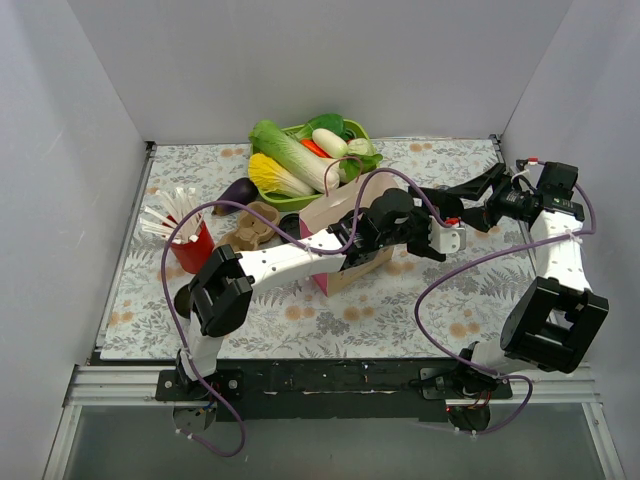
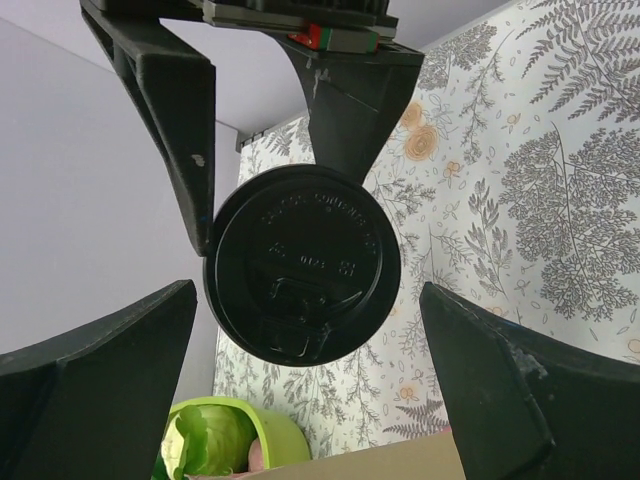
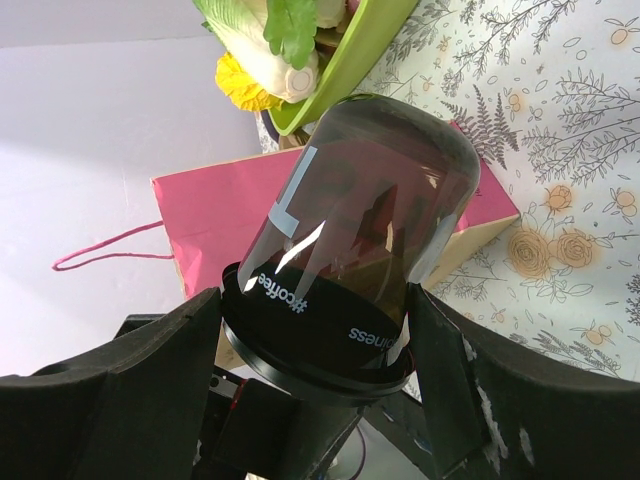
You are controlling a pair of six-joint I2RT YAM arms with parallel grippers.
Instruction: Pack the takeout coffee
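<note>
Coffee cup [image 3: 365, 225] — in right hand [image 3: 312, 305]

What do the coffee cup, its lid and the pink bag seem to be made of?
Takeout coffee cup: dark glossy wall with sharp highlights and white print, coated paper or plastic, cannot tell which. Lid: likely black moulded plastic, satin, with embossed lettering and a sip tab. Pink bag: likely matte paper, flat panel, thin cord handle.
</note>
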